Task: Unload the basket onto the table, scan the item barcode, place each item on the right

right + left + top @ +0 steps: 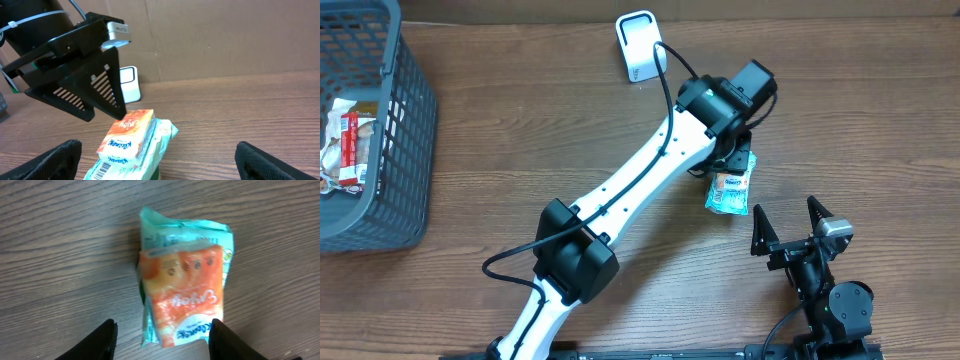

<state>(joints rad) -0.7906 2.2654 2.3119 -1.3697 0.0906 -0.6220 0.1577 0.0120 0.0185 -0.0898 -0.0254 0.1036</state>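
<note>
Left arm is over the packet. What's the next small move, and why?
Probably lower the left gripper toward the packet. Its jaws are still well above the packet, which lies flat on the table, so nothing looks gripped yet. It needs holding before it can go to the scanner.

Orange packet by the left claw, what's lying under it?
A pale teal plastic packet lies under the small orange packet, on the brown wooden table. Its far edge and a barcode at one end show; the middle of it is covered.
</note>
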